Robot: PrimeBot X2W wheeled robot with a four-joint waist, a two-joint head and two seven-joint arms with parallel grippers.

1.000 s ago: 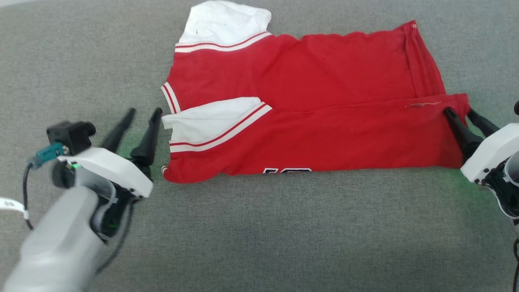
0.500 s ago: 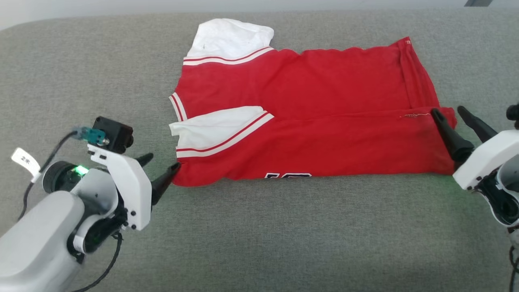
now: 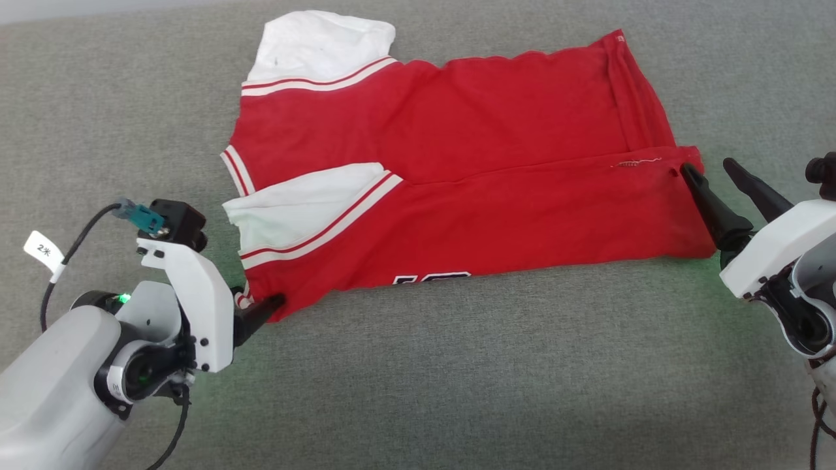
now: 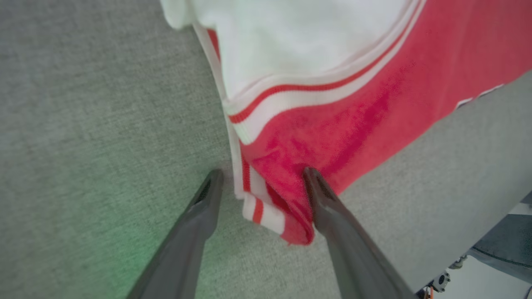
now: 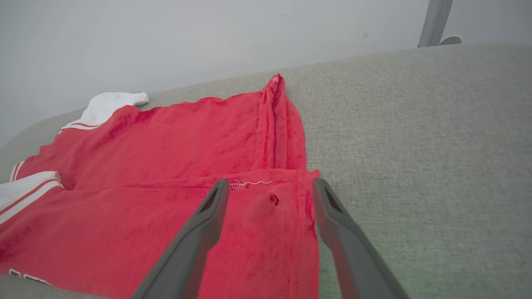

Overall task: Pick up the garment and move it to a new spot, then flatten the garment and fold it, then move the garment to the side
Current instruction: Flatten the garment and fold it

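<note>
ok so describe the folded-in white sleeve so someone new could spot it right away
On the grey fabric surface lies a red sports-jersey shirt with short white sleeves. At its left end, on the near half, a white sleeve lies folded in, edged by striped trim. It has red cloth on both sides, while the other white sleeve pokes out past the far edge.

Reads as a robotics lab or test cell, not a home. Grey fabric-covered desk (image 3: 457,391) with a rounded corner at upper left of the head view. Bare pale wall (image 5: 166,41) behind it. Metal stand post (image 5: 434,20) at upper right of the right wrist view. Hand-labelled cable tag (image 3: 44,251) on exposed wiring. One garment (image 3: 457,163) spread on the desk.
</note>
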